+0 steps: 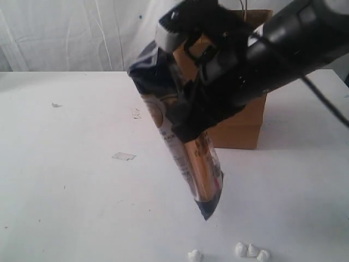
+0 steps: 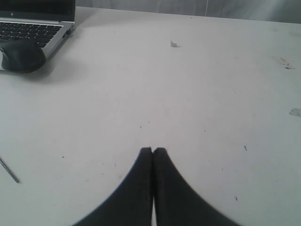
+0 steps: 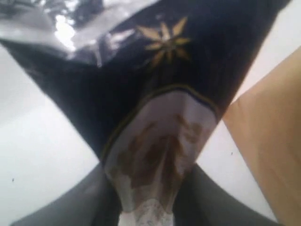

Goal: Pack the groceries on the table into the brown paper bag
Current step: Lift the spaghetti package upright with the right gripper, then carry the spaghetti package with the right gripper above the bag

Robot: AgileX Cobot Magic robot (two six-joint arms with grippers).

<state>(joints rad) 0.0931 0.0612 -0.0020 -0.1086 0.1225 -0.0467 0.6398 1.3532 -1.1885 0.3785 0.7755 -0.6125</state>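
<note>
Hanging closest to the exterior camera, the long dark-blue packet of cinnamon sticks is clear of the table point(image 1: 71, 191), tilted, with its lower end pointing down toward the white surface. The right gripper point(image 1: 185, 117) grasps it around the middle. Behind arm and packet stands the brown paper bag point(image 1: 240, 128), upright, its mouth mostly hidden by the arm. The packet sits in front of the bag rather than above the opening, as far as this angle lets me judge. No other groceries lie on the table here; only small white foam lumps point(image 1: 251, 251) near the front edge and a flat paper scrap point(image 1: 124, 156).

From the left wrist, the left gripper point(image 2: 153, 153) hovers over bare tabletop with its jaws pressed together on nothing. A laptop point(image 2: 33, 28) and a mouse point(image 2: 21, 55) lie at the far corner; no grocery is in sight.

From the right wrist, the packet fills the frame, clamped between the dark fingers point(image 3: 70, 207), with a side of the bag just beside it.

By my reading the cinnamon packet looks like the only item left out. What the bag holds cannot be seen. Remaining: carry the packet over the mouth, lower it in, let go.
</note>
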